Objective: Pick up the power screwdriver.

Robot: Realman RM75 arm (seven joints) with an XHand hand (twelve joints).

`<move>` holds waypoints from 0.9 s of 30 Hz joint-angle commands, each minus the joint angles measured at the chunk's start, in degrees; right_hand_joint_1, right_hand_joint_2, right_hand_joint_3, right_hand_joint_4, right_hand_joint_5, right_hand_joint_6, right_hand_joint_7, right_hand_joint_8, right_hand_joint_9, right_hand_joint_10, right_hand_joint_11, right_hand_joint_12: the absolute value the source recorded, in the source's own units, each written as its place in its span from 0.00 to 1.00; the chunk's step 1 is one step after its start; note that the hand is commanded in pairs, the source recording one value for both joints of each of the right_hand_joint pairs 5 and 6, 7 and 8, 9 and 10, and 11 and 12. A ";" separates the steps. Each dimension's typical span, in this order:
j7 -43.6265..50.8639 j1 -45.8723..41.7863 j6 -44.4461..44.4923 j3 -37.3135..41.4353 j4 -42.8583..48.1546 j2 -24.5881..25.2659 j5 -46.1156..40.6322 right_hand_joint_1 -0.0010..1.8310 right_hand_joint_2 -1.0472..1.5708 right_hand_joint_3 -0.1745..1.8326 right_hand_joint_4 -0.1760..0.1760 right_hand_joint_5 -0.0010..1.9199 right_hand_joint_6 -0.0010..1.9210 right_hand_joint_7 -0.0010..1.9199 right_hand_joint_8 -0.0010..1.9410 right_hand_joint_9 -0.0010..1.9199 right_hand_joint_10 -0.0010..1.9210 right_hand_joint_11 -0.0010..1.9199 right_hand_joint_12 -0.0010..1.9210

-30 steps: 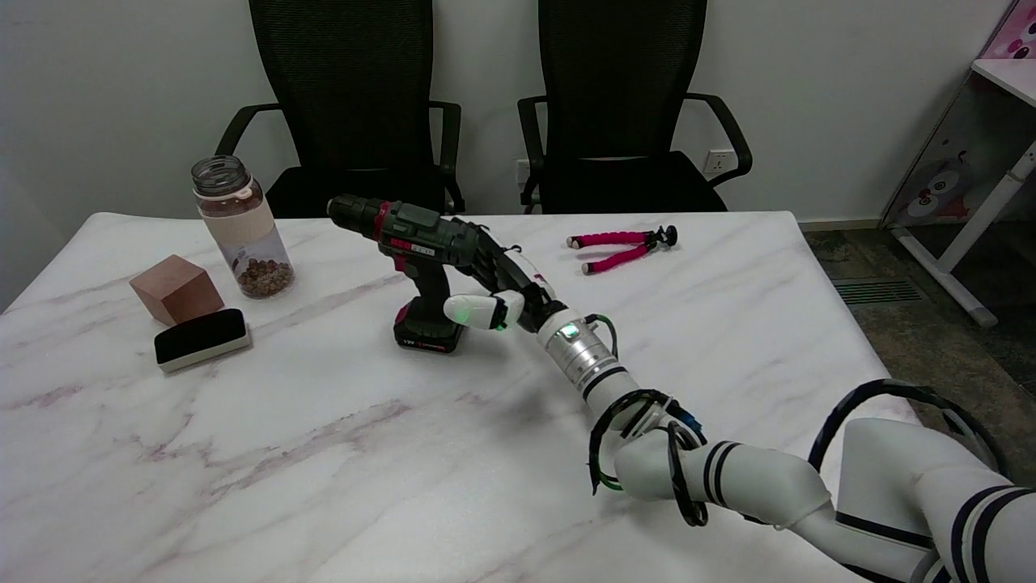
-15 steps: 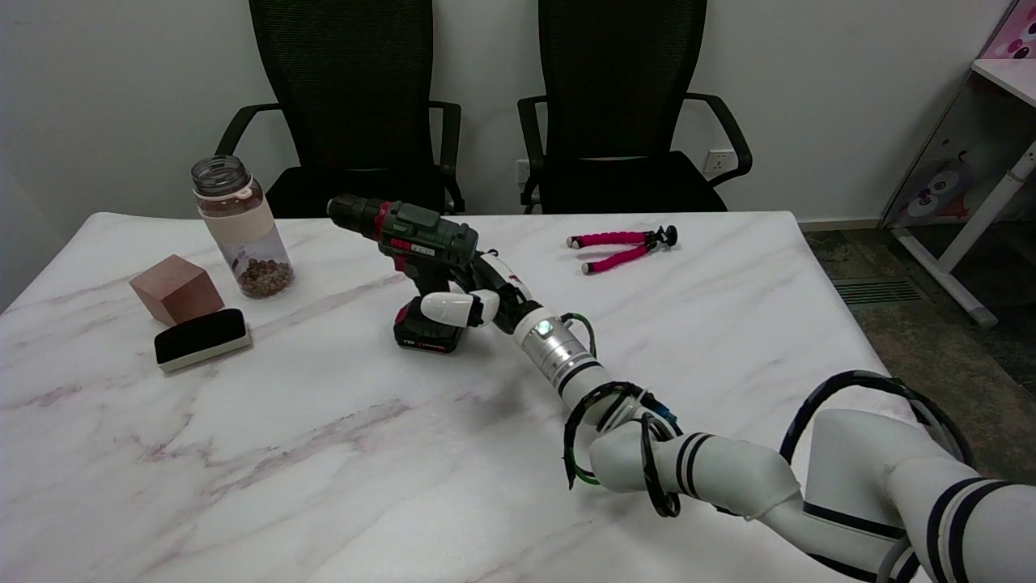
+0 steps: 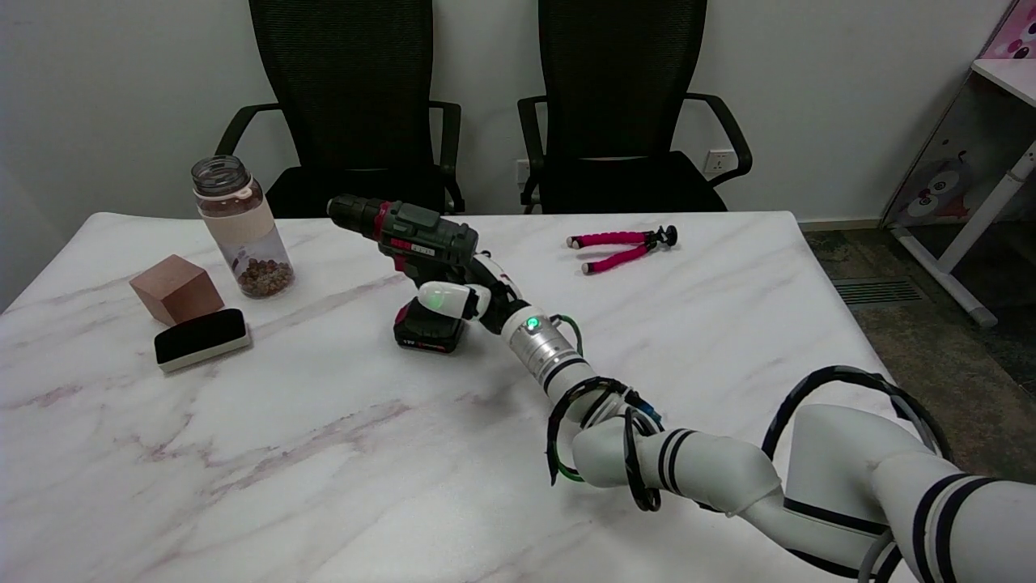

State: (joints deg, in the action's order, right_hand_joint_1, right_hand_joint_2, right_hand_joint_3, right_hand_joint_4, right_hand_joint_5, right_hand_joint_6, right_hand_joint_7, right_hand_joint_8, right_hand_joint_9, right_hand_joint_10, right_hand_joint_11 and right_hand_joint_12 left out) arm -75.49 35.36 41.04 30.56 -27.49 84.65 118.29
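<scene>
A: What is the right hand (image 3: 465, 293) doing?

B: It's at the power screwdriver's (image 3: 413, 263) grip. Whether it has a firm hold, I cannot tell.

A: And the tool?

B: Standing upright on its battery base, mid-worktop (image 3: 324, 453), chuck pointing far-left toward the jar (image 3: 241, 228).

A: How will it handle?

B: Probably heavy and rigid, weighted low by the battery. Wrap the handle just under the motor body, or it may swing.

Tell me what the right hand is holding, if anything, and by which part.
Cannot be told for sure. The right hand is at the screwdriver's handle, but the screwdriver stands on the table, not lifted.
</scene>
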 commanded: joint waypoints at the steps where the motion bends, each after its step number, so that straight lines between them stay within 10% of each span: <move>1: -5.80 0.94 -0.87 -0.24 0.39 1.48 -2.28 0.45 0.20 0.51 0.91 0.03 0.03 0.03 0.03 0.10 0.10 0.06 0.06; 27: -11.69 -0.03 1.06 -0.86 -2.51 0.61 -1.75 0.48 0.23 0.47 0.91 0.05 0.05 0.05 0.05 0.15 0.15 0.11 0.11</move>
State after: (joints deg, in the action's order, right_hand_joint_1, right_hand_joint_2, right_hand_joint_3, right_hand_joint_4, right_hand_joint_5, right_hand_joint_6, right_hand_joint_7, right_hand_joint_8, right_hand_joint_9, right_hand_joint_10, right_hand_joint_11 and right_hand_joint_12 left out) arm -84.10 35.97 40.87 30.14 -28.28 85.71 116.63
